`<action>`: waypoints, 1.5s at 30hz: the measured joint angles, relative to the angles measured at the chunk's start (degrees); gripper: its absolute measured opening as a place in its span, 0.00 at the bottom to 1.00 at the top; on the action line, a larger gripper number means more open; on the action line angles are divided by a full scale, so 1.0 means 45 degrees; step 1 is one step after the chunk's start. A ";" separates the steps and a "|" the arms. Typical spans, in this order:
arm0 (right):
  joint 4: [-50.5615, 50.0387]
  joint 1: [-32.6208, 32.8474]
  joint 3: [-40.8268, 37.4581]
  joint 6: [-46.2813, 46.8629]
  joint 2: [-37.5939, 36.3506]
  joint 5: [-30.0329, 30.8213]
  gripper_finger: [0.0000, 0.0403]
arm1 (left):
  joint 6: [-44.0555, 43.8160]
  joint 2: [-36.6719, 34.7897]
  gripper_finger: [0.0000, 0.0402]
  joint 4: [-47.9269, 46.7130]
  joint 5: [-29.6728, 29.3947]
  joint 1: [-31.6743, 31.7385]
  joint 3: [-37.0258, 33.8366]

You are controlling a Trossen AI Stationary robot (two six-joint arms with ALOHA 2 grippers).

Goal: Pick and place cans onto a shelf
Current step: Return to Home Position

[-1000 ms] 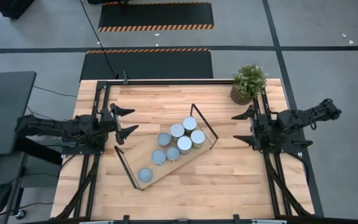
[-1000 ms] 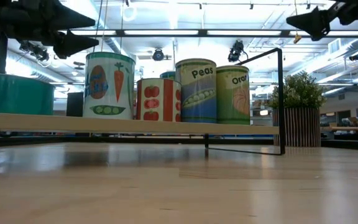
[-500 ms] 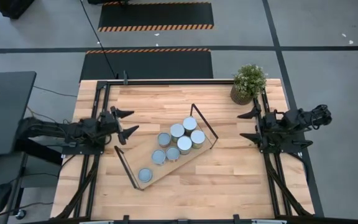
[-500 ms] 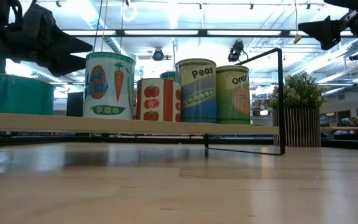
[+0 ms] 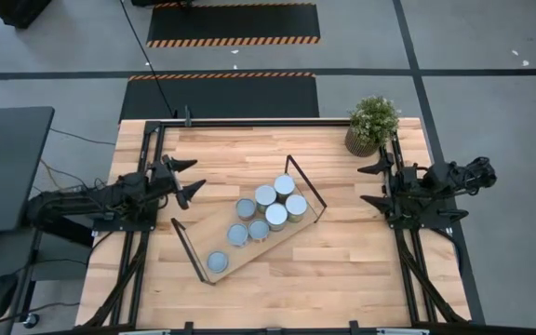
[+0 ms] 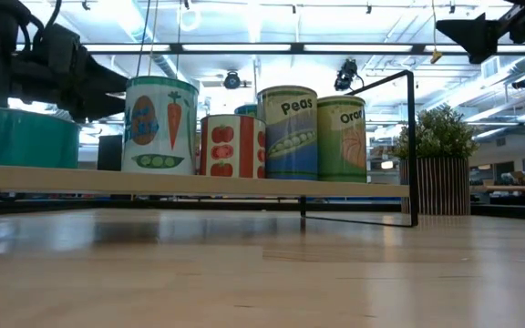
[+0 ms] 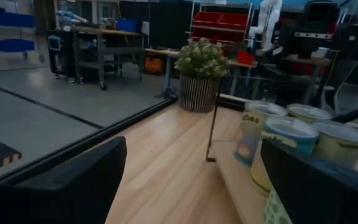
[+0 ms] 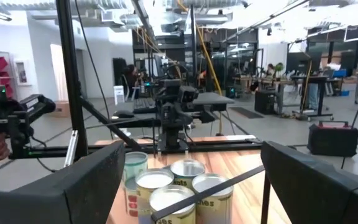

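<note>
Both arms are drawing back toward the bench (image 5: 342, 261) edges. The left gripper (image 5: 192, 177) and right gripper (image 5: 367, 184) are hanging empty, fingers spread. The cans (image 5: 268, 212) are all standing on the shelf (image 5: 203, 238), mid-bench, so placing is looking finished and only parking remains.

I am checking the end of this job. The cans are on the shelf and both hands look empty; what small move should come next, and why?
Probably draw the left hand back toward its edge of the table. All cans in view stand on the shelf, both hands are open and hold nothing, and the right hand waits at its own side.
</note>
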 joint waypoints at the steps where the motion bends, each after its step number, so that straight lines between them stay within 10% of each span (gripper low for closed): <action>1: 0.0122 -0.0019 -0.0105 -0.0054 0.0000 0.0068 0.95 | 0.0027 -0.0025 0.94 -0.0130 0.0001 0.0001 0.0000; 45: 0.2527 -0.0563 -0.3220 0.0718 0.0083 0.0441 0.95 | 0.2963 0.0358 0.94 0.0163 -0.1691 -0.0665 -0.0020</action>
